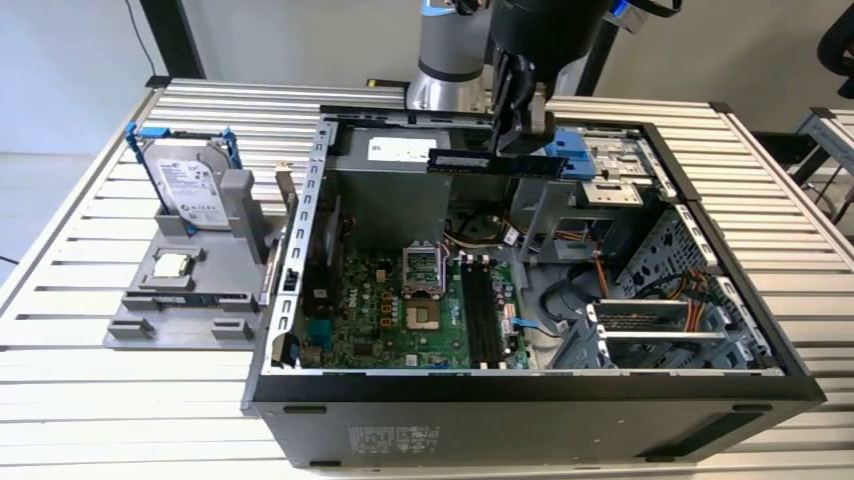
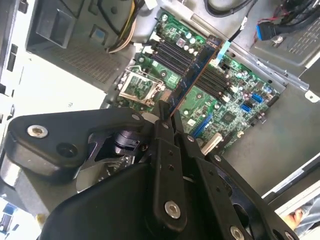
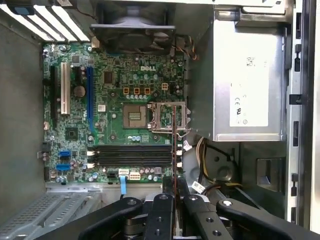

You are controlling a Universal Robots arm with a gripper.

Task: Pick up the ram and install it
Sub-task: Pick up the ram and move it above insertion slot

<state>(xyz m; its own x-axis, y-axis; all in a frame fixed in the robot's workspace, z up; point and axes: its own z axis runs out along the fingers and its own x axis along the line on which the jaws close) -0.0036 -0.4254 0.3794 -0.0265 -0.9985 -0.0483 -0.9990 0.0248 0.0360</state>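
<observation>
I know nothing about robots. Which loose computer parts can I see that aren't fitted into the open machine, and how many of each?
RAM sticks: 2
Hard drive: 1
Processor chip: 1
Total: 4

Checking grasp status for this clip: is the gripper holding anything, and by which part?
The gripper has its fingers shut on the ram, pinching its upper long edge, nearer the exterior view's right end.
</observation>
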